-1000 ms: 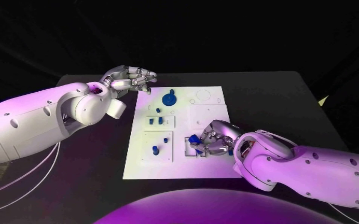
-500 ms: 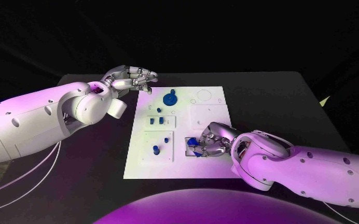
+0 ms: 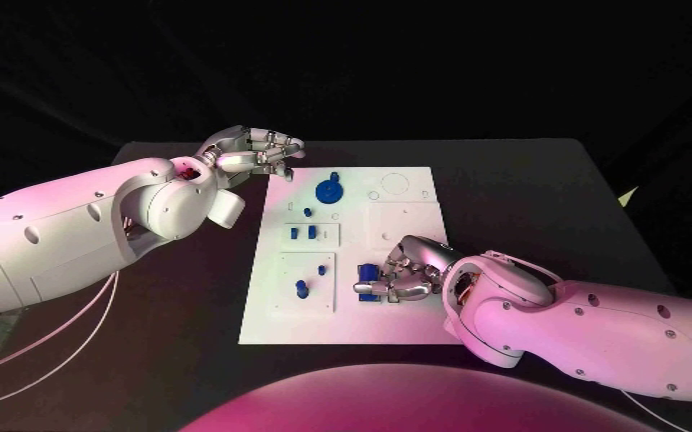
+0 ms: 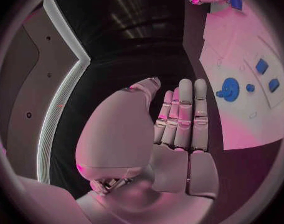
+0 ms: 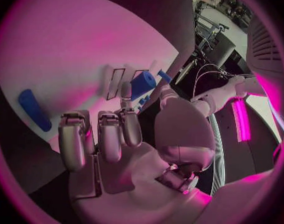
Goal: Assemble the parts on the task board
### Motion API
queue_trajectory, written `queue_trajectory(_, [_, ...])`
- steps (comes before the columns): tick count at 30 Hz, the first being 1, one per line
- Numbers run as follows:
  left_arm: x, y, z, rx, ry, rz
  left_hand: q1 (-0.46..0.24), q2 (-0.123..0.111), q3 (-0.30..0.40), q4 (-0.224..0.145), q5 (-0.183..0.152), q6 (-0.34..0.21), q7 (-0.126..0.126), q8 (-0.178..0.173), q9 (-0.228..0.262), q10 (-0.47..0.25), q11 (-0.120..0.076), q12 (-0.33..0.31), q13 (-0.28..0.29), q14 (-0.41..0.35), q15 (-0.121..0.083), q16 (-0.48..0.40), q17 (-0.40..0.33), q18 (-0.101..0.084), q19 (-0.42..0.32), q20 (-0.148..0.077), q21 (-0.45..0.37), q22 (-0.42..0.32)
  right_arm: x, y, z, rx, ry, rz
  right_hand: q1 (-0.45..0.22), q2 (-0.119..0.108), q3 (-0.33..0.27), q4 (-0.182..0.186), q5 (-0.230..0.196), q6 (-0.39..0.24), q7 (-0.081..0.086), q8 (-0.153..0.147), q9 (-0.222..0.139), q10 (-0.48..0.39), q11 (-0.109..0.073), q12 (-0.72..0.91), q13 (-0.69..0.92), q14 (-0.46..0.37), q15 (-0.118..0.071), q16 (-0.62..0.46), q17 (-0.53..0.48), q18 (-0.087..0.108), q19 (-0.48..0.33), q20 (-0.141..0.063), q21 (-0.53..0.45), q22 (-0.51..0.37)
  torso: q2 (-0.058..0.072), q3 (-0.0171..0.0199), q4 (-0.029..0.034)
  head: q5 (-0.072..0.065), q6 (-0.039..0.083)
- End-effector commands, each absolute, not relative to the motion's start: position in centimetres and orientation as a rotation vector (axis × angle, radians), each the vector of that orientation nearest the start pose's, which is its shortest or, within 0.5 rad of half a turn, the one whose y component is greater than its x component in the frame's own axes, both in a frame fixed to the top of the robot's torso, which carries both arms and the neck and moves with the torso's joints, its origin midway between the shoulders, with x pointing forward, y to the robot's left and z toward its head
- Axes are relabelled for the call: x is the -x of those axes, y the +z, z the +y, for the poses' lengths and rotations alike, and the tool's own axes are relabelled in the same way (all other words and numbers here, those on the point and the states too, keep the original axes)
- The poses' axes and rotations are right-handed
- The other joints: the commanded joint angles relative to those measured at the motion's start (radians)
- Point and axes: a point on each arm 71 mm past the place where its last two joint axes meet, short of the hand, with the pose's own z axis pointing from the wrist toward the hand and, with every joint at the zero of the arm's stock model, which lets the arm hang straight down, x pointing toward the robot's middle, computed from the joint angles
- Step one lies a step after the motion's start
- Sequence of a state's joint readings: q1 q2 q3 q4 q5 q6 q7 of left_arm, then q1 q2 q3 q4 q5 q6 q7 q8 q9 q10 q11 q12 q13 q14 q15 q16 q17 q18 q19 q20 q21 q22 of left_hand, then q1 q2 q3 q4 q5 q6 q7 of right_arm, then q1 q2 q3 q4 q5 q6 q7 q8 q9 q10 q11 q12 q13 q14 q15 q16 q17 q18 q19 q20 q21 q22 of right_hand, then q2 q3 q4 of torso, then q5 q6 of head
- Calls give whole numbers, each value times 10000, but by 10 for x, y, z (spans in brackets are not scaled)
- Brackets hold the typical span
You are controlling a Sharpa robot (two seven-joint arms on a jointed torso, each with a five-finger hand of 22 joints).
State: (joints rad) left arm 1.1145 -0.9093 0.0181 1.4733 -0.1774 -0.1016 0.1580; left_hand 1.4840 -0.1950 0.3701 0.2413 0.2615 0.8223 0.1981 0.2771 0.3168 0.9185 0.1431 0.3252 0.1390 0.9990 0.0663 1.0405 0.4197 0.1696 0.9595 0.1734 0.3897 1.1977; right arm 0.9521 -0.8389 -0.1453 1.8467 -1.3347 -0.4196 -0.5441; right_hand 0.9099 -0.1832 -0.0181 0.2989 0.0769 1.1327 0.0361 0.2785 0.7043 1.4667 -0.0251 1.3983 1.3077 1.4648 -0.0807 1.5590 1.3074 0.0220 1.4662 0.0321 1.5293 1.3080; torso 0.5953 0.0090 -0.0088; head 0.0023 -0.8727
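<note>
The white task board [image 3: 404, 220] lies in the middle of the black table. My right hand [image 3: 405, 272] sits low over the board's near middle and has a finger stretched over a blue cylinder part [image 5: 142, 84] that lies in a small recess [image 3: 366, 285]. A second blue peg [image 5: 34, 109] lies flat on the board beside that hand. My left hand [image 3: 254, 149] hovers off the board's far left corner, fingers curled in with nothing in them. A blue round part [image 3: 327, 191] with a knob stands at the far end, also the blue round part [image 4: 229, 90] in the left wrist view.
Two small blue blocks [image 3: 300, 234] stand in a square field left of the board's centre, and two more blue pieces [image 3: 303, 287] in the field nearer me. Bare black table [image 3: 534, 202] surrounds the board on every side.
My right hand has shifted slightly left and down over the board with the blue part, bringing it into the recess. The left hand has stayed where it was.
</note>
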Motion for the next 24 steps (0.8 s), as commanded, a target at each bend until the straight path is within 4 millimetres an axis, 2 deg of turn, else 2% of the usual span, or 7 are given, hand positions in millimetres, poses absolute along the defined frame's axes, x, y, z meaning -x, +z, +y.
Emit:
queue_trajectory(1, [-481, -214, 243, 10864, -14565, 17420, -61, -1, 39, 3, -20, -94, 9, 20, -12, -60, 10, 53, -11, -17, 48, -51, -14, 105, 63, 22, -39, -8, -343, -294, -135, -1674, 6341, 21059, -38, 9, -202, 4, 84, -27, 52, -68, 21, 165, -24, -83, 1344, 998, -42, 20, 2352, -108, 825, -46, -57, 2480, -11, 2, -5, -9, 1])
queue_trajectory(3, [-481, -214, 243, 10865, -14565, 17420, -61, -1, 39, 3, -20, -94, 9, 20, -12, -60, 10, 53, -11, -17, 48, -51, -14, 105, 63, 22, -39, -8, -343, -294, -136, -1657, 6358, 21008, -40, 29, -214, 2, 101, -29, 53, -69, 24, 163, -23, -89, 1341, 999, -41, 23, 2359, -106, 821, -45, -66, 2477, -12, 2, -5, -11, 1])
queue_trajectory(6, [-481, -214, 244, 10869, -14558, 17419, -61, -1, 39, 3, -20, -94, 9, 20, -12, -60, 10, 53, -11, -17, 48, -51, -14, 105, 63, 22, -39, -8, -342, -292, -137, -1630, 6421, 20879, 206, 340, -74, -21, 232, -20, 50, -73, 55, 189, -25, -58, 1375, 1006, -40, 32, 2388, -116, 840, -41, -26, 2490, -6, 14, -5, -4, 1])
queue_trajectory(9, [-481, -214, 244, 10876, -14541, 17413, -61, -1, 39, 3, -20, -94, 9, 20, -12, -60, 10, 53, -11, -17, 48, -51, -14, 105, 63, 22, -39, -8, -340, -290, -140, -1605, 6534, 20766, 746, 630, 159, -50, 303, -2, 36, -78, 93, 222, -36, -16, 1419, 1012, -49, 41, 2413, -122, 854, -46, 2, 2499, -5, 17, -9, 4, 1])
queue_trajectory(11, [-481, -214, 245, 10881, -14530, 17407, -61, -1, 39, 3, -20, -94, 9, 20, -12, -60, 10, 53, -11, -17, 48, -51, -14, 105, 63, 22, -39, -8, -339, -288, -142, -1594, 6589, 20702, 1625, 882, 441, -110, 505, 13, 6, -94, 132, 298, -62, 118, 1528, 1018, -69, 51, 2445, -130, 869, -68, 35, 2509, -4, 13, -13, 8, 1])
queue_trajectory(14, [-481, -214, 245, 10886, -14518, 17403, -61, -1, 39, 3, -20, -94, 9, 20, -12, -60, 10, 53, -11, -17, 48, -51, -14, 105, 63, 22, -39, -8, -338, -286, -144, -1533, 6546, 20612, 2265, 992, 628, -142, 535, 77, -37, -78, 179, 317, -100, 141, 1555, 1024, -99, 61, 2472, -134, 877, -89, 51, 2514, -4, 16, -19, 17, 1])
queue_trajectory(24, [-481, -214, 245, 10889, -14527, 17424, -88, 14, 58, -1, -8, -105, 11, 28, -17, -70, 12, 61, -13, -17, 50, -50, -15, 105, 66, 24, -46, -18, -341, -288, -146, -1297, 6187, 20707, 2673, 1172, 789, -143, 539, 160, -83, -48, 253, 366, -142, 223, 1622, 1037, -132, 82, 2532, -144, 897, -120, 95, 2528, -3, 17, 5, -3, 1])
